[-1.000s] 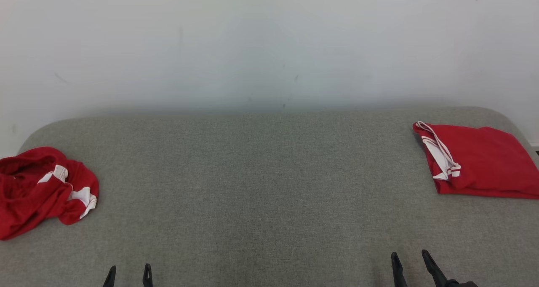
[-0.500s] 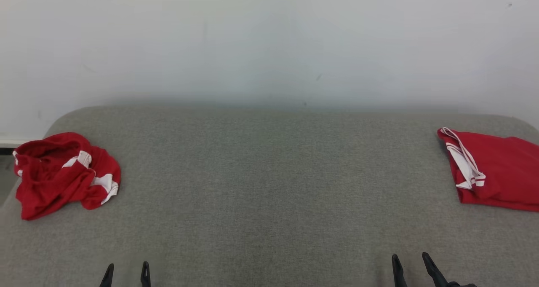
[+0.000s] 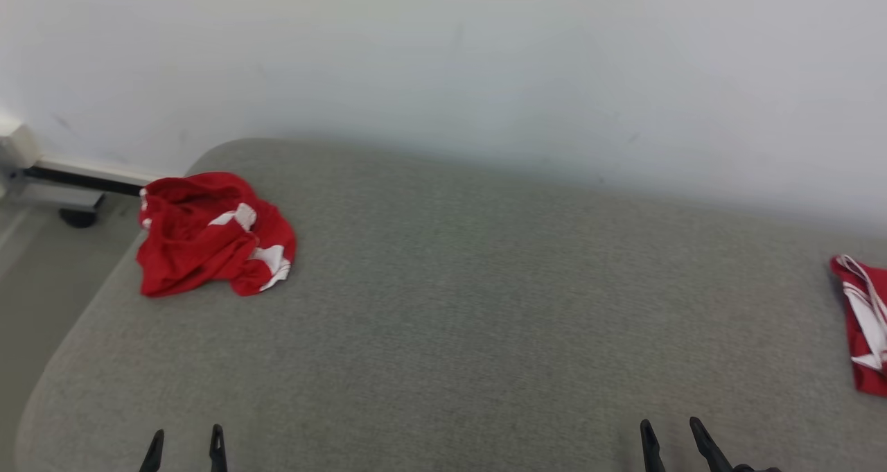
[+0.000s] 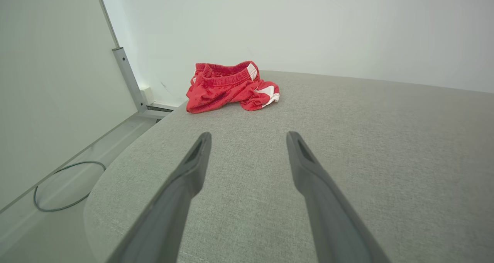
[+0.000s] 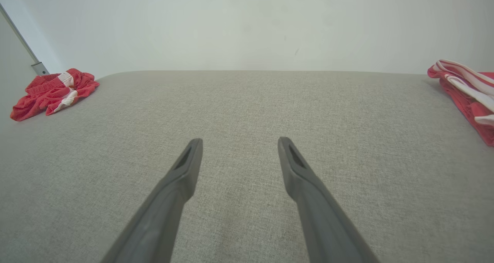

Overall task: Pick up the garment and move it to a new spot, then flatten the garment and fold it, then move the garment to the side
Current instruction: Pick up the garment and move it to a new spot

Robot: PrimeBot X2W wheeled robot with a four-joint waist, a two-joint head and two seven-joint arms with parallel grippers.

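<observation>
While left gripper (image 3: pixel 187 433) gapes (right gripper (image 3: pixel 670 424) too) — garment (image 3: pixel 208 235) lies crumpled.

right gripper (image 5: pixel 239 139), jaws apart, hovers over grey cushion (image 5: pixel 247 100); crumpled garment (image 5: pixel 54 93) far left.

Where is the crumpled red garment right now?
Head view: the crumpled garment lies on the grey cushion's far-left corner by the wall, opposite the folded garment.

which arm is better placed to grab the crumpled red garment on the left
Left. The crumpled garment lies at the left end of the cushion, ahead of the open left gripper. The right gripper, also open, sits far across, nearer the folded garment.
</observation>
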